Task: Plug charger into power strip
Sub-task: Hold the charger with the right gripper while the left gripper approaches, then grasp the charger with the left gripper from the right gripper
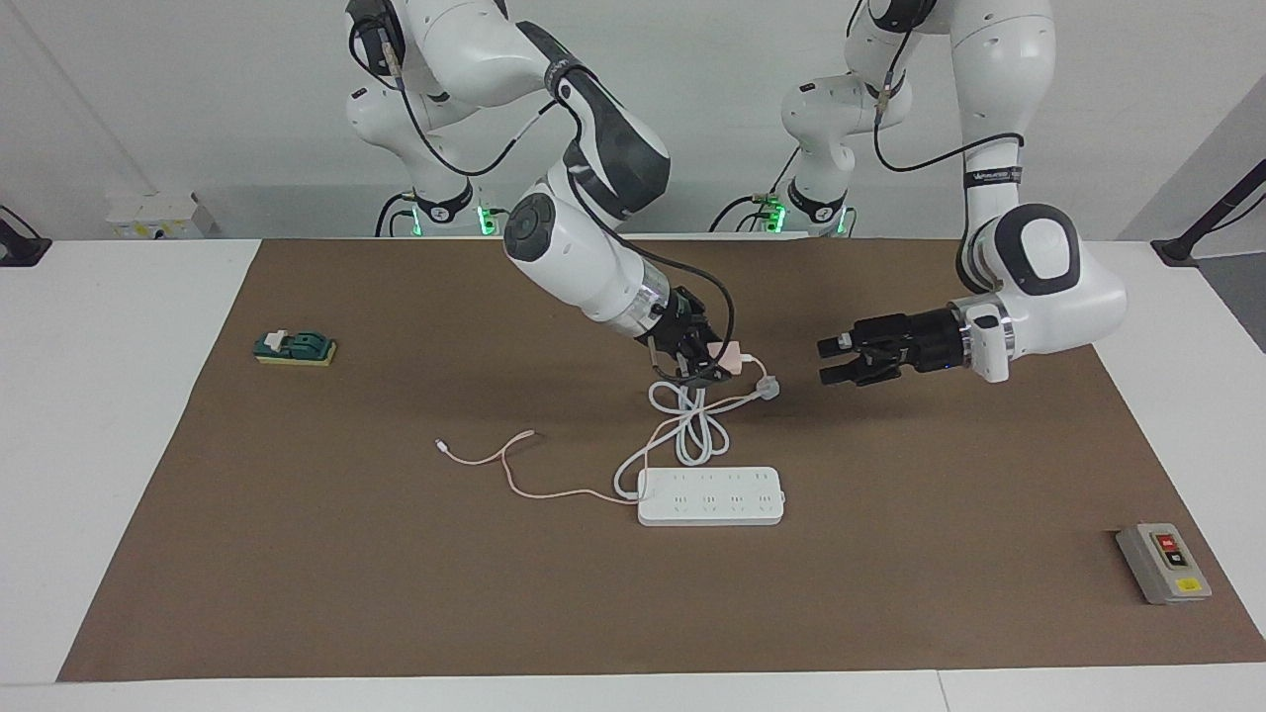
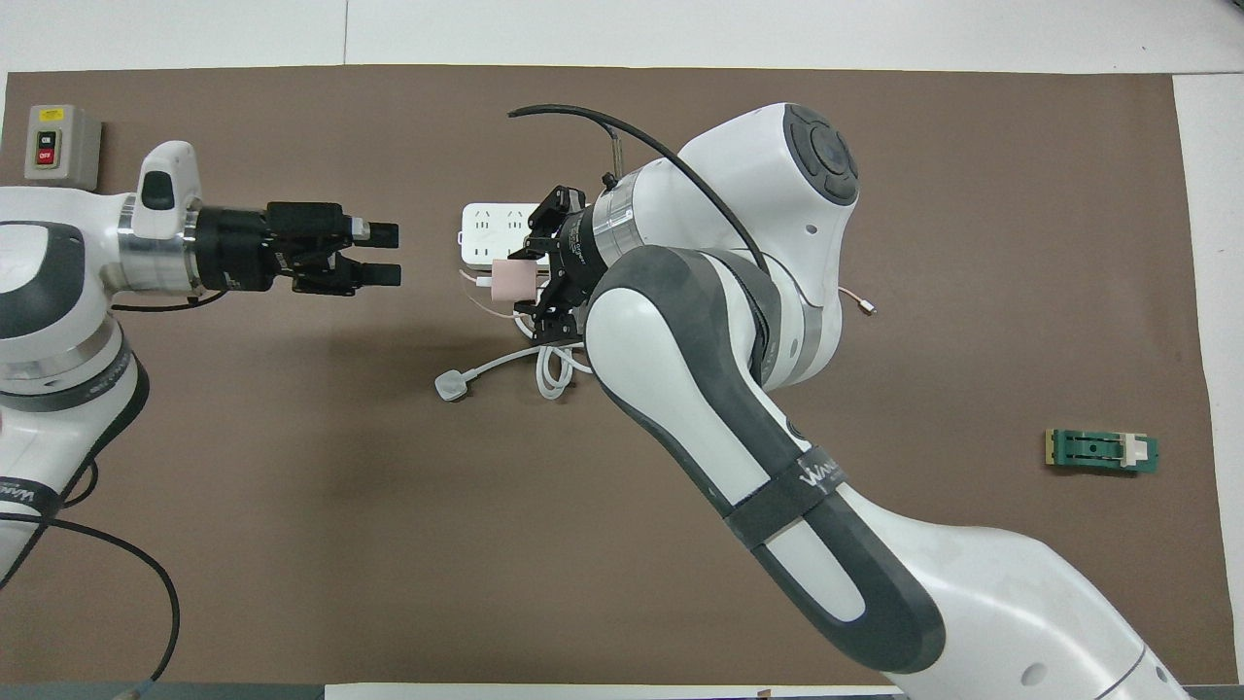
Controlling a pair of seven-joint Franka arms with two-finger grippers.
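The charger (image 1: 729, 358) (image 2: 512, 280) is a small pale-pink cube, held well above the mat with my right gripper (image 1: 714, 364) (image 2: 531, 282) shut on it. Its thin pink cable (image 1: 514, 477) trails across the mat past the power strip (image 1: 710, 495) (image 2: 483, 229). This long white bar lies flat, farther from the robots than the charger; the right wrist hides most of it in the overhead view. My left gripper (image 1: 833, 361) (image 2: 387, 255) hovers open over the mat, level with the charger, fingertips pointing at it across a short gap.
The strip's thick white cord (image 1: 692, 427) lies coiled under the charger and ends in a white three-pin plug (image 1: 769, 388) (image 2: 450, 385). A grey button box (image 1: 1163, 562) (image 2: 60, 146) sits at the left arm's end. A green block (image 1: 295, 347) (image 2: 1101, 451) lies at the right arm's end.
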